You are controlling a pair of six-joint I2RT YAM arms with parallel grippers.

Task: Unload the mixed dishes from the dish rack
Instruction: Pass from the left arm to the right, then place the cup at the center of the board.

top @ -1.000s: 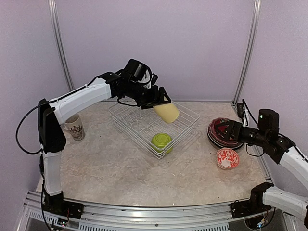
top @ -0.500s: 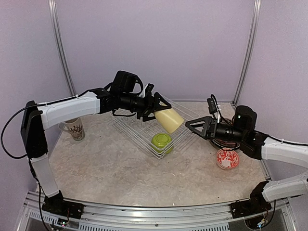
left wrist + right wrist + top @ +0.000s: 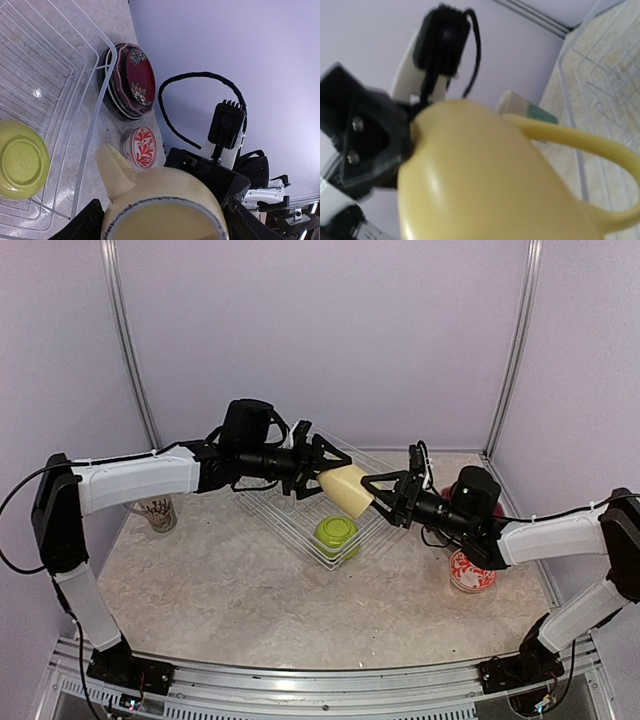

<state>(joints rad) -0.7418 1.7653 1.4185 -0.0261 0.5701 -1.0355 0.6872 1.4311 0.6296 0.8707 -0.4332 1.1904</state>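
Handover, prob.: left gripper (image 3: 322,472) pinches pale yellow cup (image 3: 347,490) by the base, mid-air over dish rack (image 3: 280,515), w/ mouth turned toward right gripper (image 3: 383,496), which is spread apart.

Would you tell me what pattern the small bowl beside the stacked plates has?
Small bowl: red leafy scrolls on white; clearest from left wrist.

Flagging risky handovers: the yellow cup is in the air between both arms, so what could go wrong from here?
1. The left gripper holds the pale yellow cup above the dish rack. If it lets go before the open right gripper closes, the cup could drop onto the wires or the lime green bowl.
2. The cup's smooth rounded rim may slip from the right gripper.
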